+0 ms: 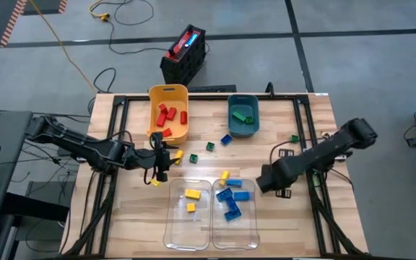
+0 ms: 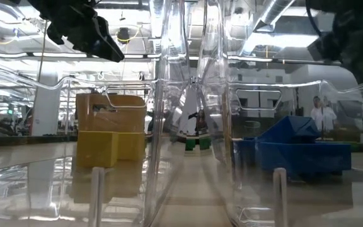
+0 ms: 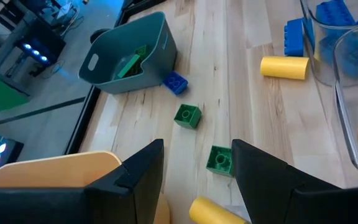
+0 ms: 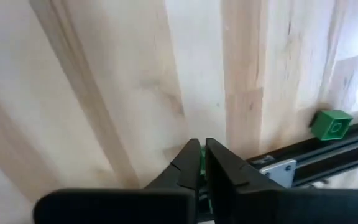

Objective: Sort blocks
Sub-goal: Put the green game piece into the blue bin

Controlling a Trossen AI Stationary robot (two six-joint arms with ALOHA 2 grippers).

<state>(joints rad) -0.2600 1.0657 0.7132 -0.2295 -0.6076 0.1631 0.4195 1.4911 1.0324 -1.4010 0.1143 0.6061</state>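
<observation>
Between teal bin [image 1: 243, 115] and clear bins [image 1: 211, 213], scattered blocks [image 1: 217, 144].

A grey concrete floor [image 1: 352, 65] surrounds the pale wooden-plank tabletop [image 1: 280, 224] — a yellow cable [image 1: 63, 43] trails across it beside a black-and-red case [image 1: 184, 54].

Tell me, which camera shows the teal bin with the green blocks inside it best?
The left wrist view: the teal bin is at the upper left of that picture, its green blocks seen through the open top. The high view shows the bin small, from straight above. The low and right wrist views do not show it.
</observation>
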